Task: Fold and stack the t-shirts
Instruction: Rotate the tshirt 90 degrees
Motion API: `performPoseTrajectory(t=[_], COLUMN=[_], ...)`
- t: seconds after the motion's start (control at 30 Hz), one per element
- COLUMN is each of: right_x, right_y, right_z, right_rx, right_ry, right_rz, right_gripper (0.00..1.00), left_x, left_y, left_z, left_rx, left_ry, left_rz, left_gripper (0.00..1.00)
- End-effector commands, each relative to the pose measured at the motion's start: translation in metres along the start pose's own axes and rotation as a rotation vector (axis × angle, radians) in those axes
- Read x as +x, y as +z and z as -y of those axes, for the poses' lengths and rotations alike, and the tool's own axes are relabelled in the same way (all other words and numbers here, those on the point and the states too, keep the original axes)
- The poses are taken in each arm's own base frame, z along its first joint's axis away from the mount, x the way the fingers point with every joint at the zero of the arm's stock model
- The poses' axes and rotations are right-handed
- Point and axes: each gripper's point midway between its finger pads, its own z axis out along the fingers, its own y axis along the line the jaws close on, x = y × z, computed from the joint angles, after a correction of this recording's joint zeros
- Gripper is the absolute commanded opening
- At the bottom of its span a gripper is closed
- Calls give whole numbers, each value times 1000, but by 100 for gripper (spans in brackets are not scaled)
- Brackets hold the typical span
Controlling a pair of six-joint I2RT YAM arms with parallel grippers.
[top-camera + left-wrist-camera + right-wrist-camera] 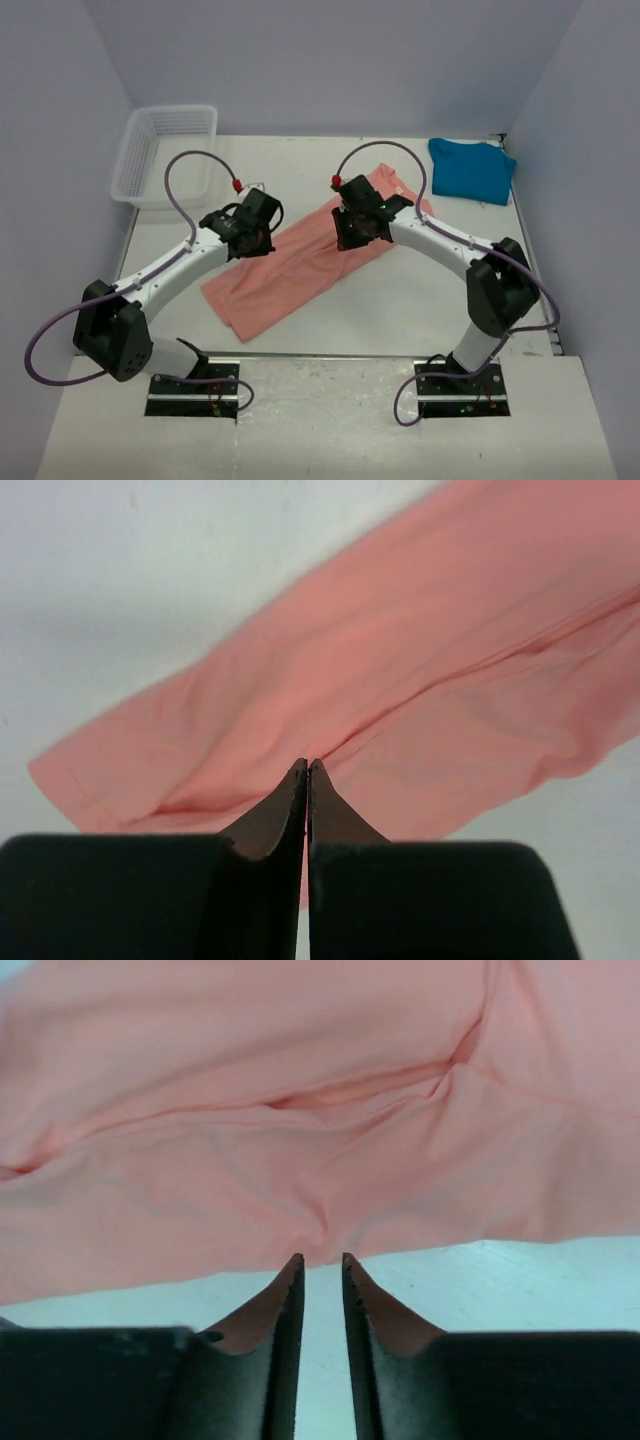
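Pink shirt (300,260) lies mid-frame as a long diagonal strip on the surface (400,310), likely narrowed for its next fold. Blue shirt (472,170) waits upper right. Left gripper (307,770) is closed at the strip, pinch unclear. Right gripper (321,1260) is slightly parted and empty at the hem.

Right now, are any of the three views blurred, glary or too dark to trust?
Top view: even light, no glare, faint shadows under the arms. Left wrist view: pink shirt soft, left fingers nearly black. Right wrist view: pink shirt mildly soft, right fingers dark, table readable.
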Motion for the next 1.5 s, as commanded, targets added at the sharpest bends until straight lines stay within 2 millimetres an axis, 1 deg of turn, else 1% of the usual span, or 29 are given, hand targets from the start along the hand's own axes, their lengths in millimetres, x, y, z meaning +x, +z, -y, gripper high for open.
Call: performPoseTrajectory(t=[0.0, 0.03, 0.07, 0.1, 0.13, 0.17, 0.2, 0.23, 0.27, 0.3, 0.33, 0.37, 0.4, 0.43, 0.47, 0.5, 0.57, 0.6, 0.63, 0.7, 0.77, 0.8, 0.87, 0.97, 1.07, 1.1, 1.27, 1.33, 1.47], right_x=[-46, -52, -52, -51, -47, -46, -38, -34, -33, -24, -20, -20, -12, -10, -11, -3, -1, 3, 4, 9, 15, 18, 22, 26, 30, 30, 34, 34, 37], right_y=[-50, -59, -62, -64, -64, -67, -63, -62, -64, -59, -58, -60, -57, -58, -64, -63, -67, -70, -70, -69, -66, -65, -65, -69, -74, -76, -84, -85, -85], right_z=[-3, -3, -4, -1, 1, 0, 5, 8, 11, 23, 28, 32, 42, 48, 56, 63, 69, 71, 69, 71, 72, 73, 71, 71, 74, 75, 74, 73, 70], right_rx=[24, 24, 24, 33, 38, 35, 49, 58, 66, 100, 108, 109, 126, 138, 154, 171, 162, 154, 134, 139, 145, 148, 136, 127, 140, 142, 132, 122, 104], right_ry=[16, 23, 28, 43, 48, 56, 66, 74, 111, 139, 160, 187, 209, 220, 254, 272, 308, 313, 304, 299, 297, 299, 297, 299, 300, 300, 298, 296, 304], right_rz=[183, 206, 209, 205, 201, 210, 198, 199, 213, 199, 193, 204, 190, 193, 215, 209, 221, 226, 228, 218, 202, 195, 185, 191, 200, 204, 220, 227, 225], right_gripper=[26, 39, 46, 53, 56, 56, 47, 28, 3, 0, 0, 0, 0, 0, 0, 0, 0, 0, 0, 0, 0, 0, 0, 0, 0, 0, 0, 0, 0], left_x=[-79, -86, -109, -122, -131, -138, -127, -147, -152, -144, -157, -161, -158, -158, -158, -146, -146, -136, -140, -130, -130, -125, -129, -128, -119, -112, -98, -99, -110], left_y=[-41, -34, -46, -43, -36, -32, -3, -8, -2, 19, 17, 19, 26, 30, 32, 42, 45, 56, 55, 60, 60, 63, 67, 78, 93, 103, 141, 150, 167], left_z=[14, 25, 43, 59, 89, 105, 123, 140, 150, 163, 174, 185, 200, 208, 215, 227, 240, 245, 251, 259, 266, 270, 273, 281, 288, 290, 284, 277, 262], left_rx=[10, 24, 74, 123, 210, 252, 285, 318, 344, 379, 409, 457, 522, 557, 594, 659, 728, 758, 784, 858, 918, 968, 1015, 1107, 1196, 1208, 1168, 1134, 1039], left_ry=[16, 45, 91, 118, 195, 218, 264, 284, 298, 323, 330, 336, 359, 369, 379, 402, 427, 435, 440, 453, 461, 460, 447, 416, 392, 376, 333, 322, 316], left_rz=[240, 229, 273, 287, 259, 248, 164, 199, 195, 145, 170, 172, 150, 141, 135, 90, 80, 45, 58, 31, 28, 2, -4, -50, -125, -156, -204, -205, -166], left_gripper=[0, 0, 0, 0, 0, 0, 0, 0, 0, 0, 0, 0, 0, 0, 0, 0, 0, 0, 0, 0, 0, 0, 0, 0, 0, 0, 0, 0, 0])
